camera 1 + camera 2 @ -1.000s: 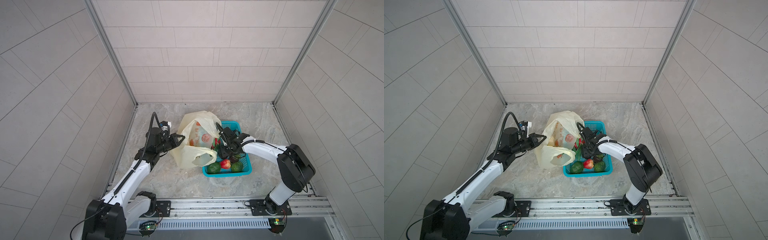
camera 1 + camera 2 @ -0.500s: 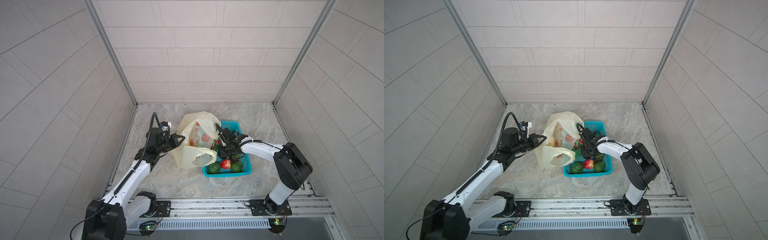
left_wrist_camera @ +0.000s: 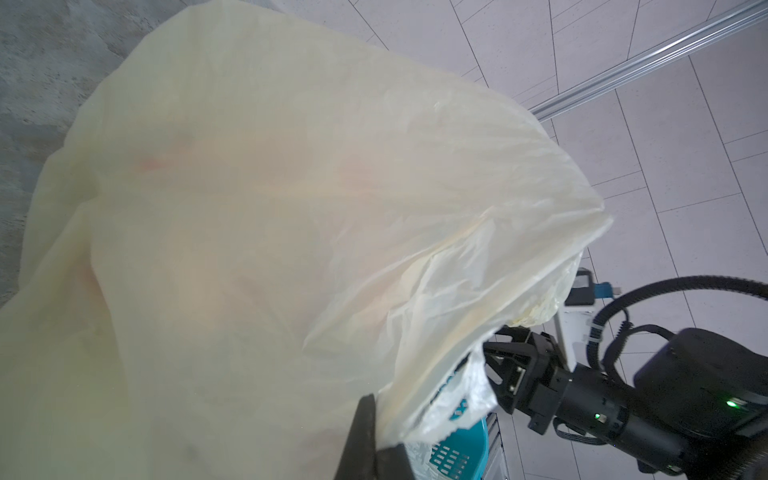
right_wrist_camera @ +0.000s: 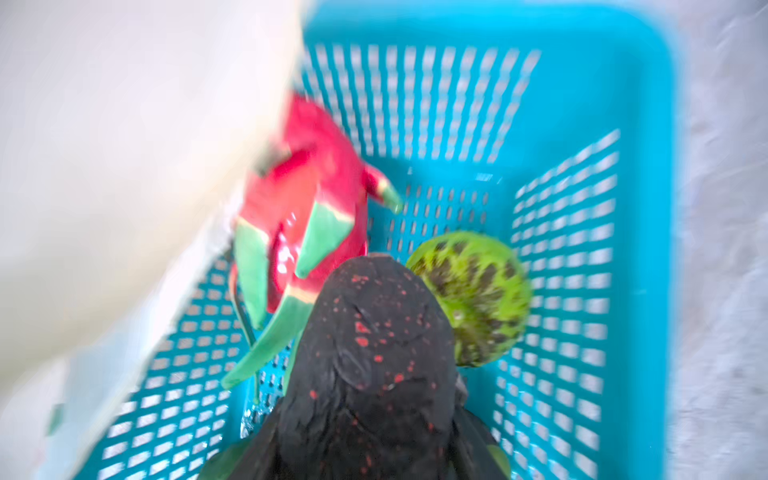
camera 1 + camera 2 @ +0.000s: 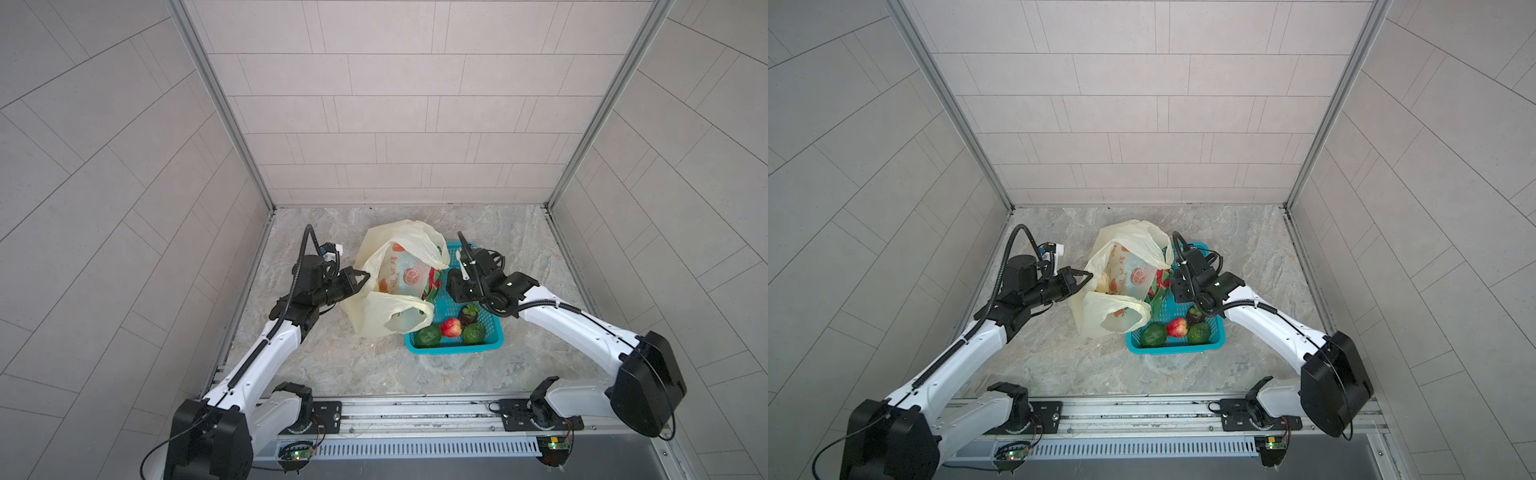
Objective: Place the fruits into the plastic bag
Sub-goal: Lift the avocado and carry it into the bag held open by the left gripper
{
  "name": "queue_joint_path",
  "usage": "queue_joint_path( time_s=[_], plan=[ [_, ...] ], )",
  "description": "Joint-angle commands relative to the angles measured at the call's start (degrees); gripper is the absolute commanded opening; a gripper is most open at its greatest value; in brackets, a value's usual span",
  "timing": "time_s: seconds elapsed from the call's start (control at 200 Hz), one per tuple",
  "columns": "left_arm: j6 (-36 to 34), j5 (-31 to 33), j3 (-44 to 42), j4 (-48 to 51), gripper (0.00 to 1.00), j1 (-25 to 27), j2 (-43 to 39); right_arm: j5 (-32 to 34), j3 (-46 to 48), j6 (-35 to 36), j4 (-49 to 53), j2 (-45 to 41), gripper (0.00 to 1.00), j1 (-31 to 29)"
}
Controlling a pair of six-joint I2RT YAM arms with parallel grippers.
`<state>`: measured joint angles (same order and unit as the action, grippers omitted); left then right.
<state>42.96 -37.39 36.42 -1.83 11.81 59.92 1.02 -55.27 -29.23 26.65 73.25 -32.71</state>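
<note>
Only the right wrist view shows the right tool (image 4: 370, 374) pinching a dark purple fruit (image 4: 370, 332) just beside the dragon fruit (image 4: 307, 208); the left tool (image 5: 358, 277), pressed together, pinches the plastic bag (image 5: 374, 316).

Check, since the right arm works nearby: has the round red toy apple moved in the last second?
No. The round red toy apple stays between two dark green bumpy avocados at the near wall of the teal perforated plastic basket.

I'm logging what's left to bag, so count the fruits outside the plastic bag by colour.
Red apple: 1
Pink-red dragon fruit: 1
Dark green avocados: 2
Bright green mottled fruit, hidden under the arm in both top views: 1
Dark purple fruits: 2
Total: 7
</note>
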Motion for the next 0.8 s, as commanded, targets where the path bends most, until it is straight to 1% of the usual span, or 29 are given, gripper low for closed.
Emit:
queue_joint_path(
  time_s=[0.0,0.065,0.17,0.28,0.36,0.425,0.591,0.636,0.716,0.796],
  plan=[
    [-0.95,0.04,1.9,-0.05,0.0,0.34,-0.34,5.42,1.81,-1.63,-2.39,-4.4,0.24,0.05],
    [-0.95,0.05,2.05,-0.02,0.0,0.32,-0.34,7.55,2.74,-2.85,-4.48,-7.75,0.24,0.07],
    [-1.04,0.08,2.09,0.07,0.0,0.32,-0.42,9.99,1.74,-2.29,-5.12,-11.12,0.24,0.06],
    [-1.04,0.02,2.1,0.08,0.0,0.32,-0.42,8.28,-1.13,1.1,-6.93,-13.3,0.25,-0.8],
    [-1.12,0.08,2.11,0.16,0.0,0.32,-0.42,4.64,-4.15,4.95,-9.03,-13.6,0.26,-2.6],
    [-1.12,0.07,2.09,0.16,0.0,0.32,-0.42,0.4,-7.22,7.74,-9.77,-12.61,0.27,-4.47],
    [-1.12,0.26,2.2,0.37,0.0,0.32,-0.42,-10.42,-14.48,12.8,-8.5,-5.22,0.28,-10.56],
    [-1.12,0.4,2.36,0.66,0.0,0.34,-0.42,-13.14,-15.59,13.0,-8.12,-2.45,0.28,-11.64],
    [-1.12,0.83,2.75,1.48,0.0,0.33,-0.5,-17.46,-17.07,11.29,-7.85,2.62,0.28,-12.57],
    [-1.12,0.96,3.39,2.66,0.0,0.32,-0.6,-20.35,-17.75,10.17,-8.33,7.33,0.28,-13.35]
  ],
)
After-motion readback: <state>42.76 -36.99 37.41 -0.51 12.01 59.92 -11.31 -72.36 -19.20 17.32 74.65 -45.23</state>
